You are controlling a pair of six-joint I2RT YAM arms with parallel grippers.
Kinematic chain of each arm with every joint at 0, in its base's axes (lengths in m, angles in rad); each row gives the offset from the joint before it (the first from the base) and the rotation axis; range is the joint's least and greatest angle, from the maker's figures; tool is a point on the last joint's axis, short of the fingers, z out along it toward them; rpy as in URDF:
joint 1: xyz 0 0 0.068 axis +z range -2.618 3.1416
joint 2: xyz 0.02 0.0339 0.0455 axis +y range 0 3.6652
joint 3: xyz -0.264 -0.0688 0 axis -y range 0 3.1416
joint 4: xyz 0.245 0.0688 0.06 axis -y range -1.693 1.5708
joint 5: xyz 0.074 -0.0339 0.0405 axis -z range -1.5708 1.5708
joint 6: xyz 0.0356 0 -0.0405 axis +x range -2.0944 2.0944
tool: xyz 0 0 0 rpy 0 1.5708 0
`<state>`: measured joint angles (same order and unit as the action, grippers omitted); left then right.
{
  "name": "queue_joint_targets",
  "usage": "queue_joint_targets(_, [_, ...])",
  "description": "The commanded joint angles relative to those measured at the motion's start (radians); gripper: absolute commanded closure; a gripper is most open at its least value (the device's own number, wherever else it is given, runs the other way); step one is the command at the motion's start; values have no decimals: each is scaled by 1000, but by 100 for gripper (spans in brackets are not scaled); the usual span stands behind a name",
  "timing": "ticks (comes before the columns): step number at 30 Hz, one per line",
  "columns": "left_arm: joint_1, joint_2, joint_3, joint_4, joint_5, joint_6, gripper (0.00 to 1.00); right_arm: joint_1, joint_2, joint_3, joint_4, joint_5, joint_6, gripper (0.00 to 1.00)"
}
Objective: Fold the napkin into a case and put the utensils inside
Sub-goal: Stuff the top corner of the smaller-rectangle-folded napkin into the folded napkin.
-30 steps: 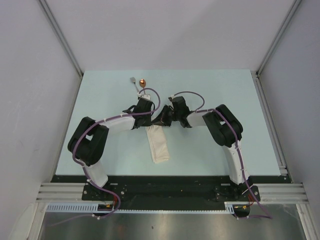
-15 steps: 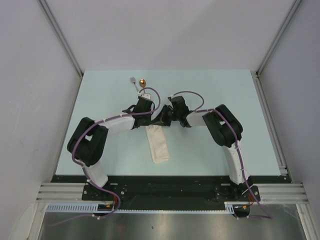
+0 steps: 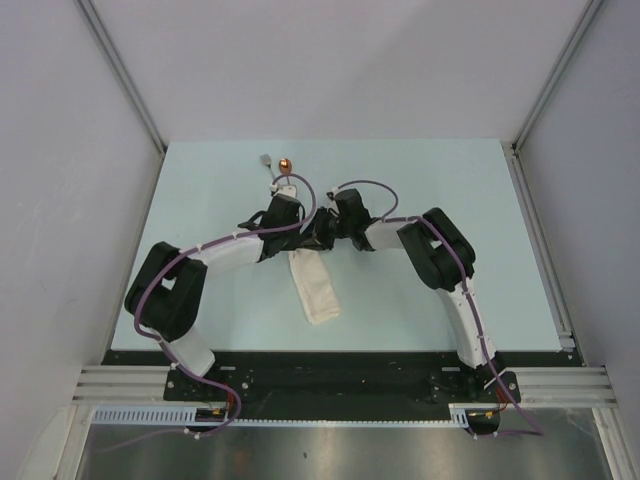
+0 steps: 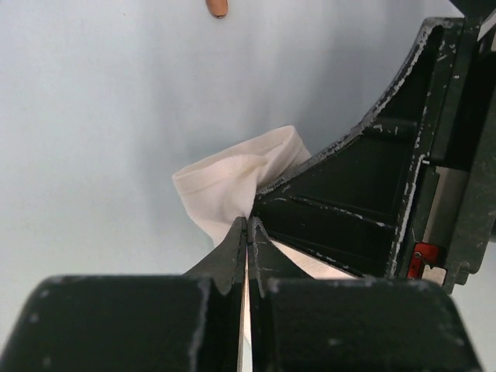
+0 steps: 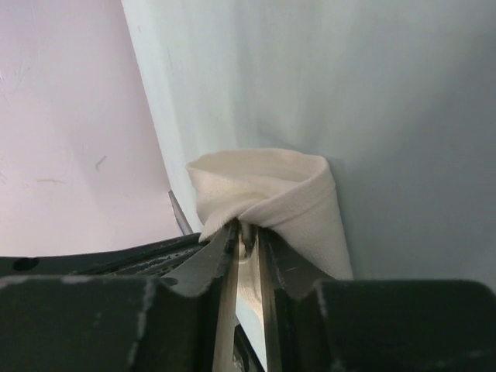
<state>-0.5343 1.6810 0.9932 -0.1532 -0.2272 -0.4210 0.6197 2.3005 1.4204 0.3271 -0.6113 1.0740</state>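
The napkin is folded into a narrow cream strip, the case (image 3: pixel 315 290), lying mid-table with its far end raised. My left gripper (image 3: pixel 296 246) and right gripper (image 3: pixel 312 246) meet at that far end. In the left wrist view the left gripper (image 4: pixel 246 222) is shut on a corner of the cloth (image 4: pixel 232 177). In the right wrist view the right gripper (image 5: pixel 246 230) is slightly open around the other edge of the cloth (image 5: pixel 271 190), which arches open like a mouth. The silver fork (image 3: pixel 266 162) and the copper-bowled spoon (image 3: pixel 286 163) lie side by side beyond the grippers. The tip of the spoon's handle (image 4: pixel 218 7) shows at the top of the left wrist view.
The pale blue table (image 3: pixel 450 200) is walled by grey panels on both sides and behind. The right gripper's black body (image 4: pixel 372 194) fills the right of the left wrist view, close beside the left fingers.
The right gripper has shifted slightly left. The left elbow has swung outward.
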Motion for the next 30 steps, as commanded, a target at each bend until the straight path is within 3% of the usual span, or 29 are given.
queue_joint_targets(1, [-9,-44,-16,32,20,-44,100,-14,-55,-37,46,-47,-9,78])
queue_joint_targets(9, [-7,-41,-24,27,8,-45,100,-32,-139,-100,20,-74,-57,66])
queue_joint_targets(14, [-7,-47,-19,24,6,-44,100,-32,-147,-121,29,-77,-63,65])
queue_joint_targets(16, [-6,-49,-21,26,6,-44,100,-32,-138,-121,41,-79,-57,68])
queue_joint_targets(20, [-4,-56,-24,26,9,-44,100,-26,-112,-120,78,-94,-37,92])
queue_joint_targets(23, [-6,-63,-25,27,11,-44,100,-25,-93,-117,86,-90,-37,100])
queue_joint_targets(30, [-6,-64,-30,40,20,-50,100,-17,-47,-78,89,-99,-46,100])
